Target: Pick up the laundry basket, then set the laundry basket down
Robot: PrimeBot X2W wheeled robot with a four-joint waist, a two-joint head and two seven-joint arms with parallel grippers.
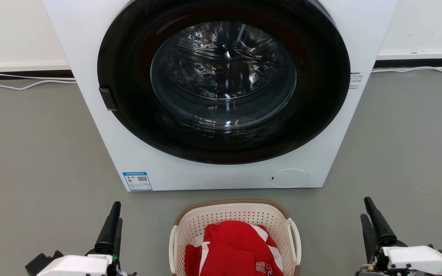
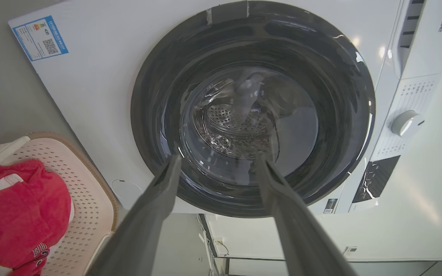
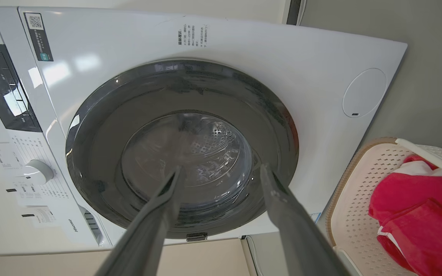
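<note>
You have a small, rounded-rectangular laundry basket point(image 1: 240, 213) of cream perforated plastic, with a brown woven-look rim and white loop handles on its sides. It stands on the smooth grey floor point(image 1: 33, 153) just in front of the washer point(image 1: 213, 176). A crumpled red garment point(image 1: 232, 249) with white trim and lettering is heaped inside. The washer is a glossy white box with a broad black round door point(image 1: 129, 126), whose domed glass shows the shiny steel drum. A blue label point(image 1: 137, 181) sits low on its front at one side and a round flap point(image 1: 289, 178) at the other. White cables point(image 1: 21, 86) trail along the foot of the wall behind. In the head view your left gripper point(image 1: 116, 211) is at the lower left and your right gripper point(image 1: 366, 209) at the lower right. The basket lies between them, touching neither, with a strip of floor on each side. In the wrist views the left fingers point(image 2: 157, 199) and the right fingers point(image 3: 282, 207) are long, dark and tapered. Each pair is spread wide, holds nothing and points at the washer door.
</note>
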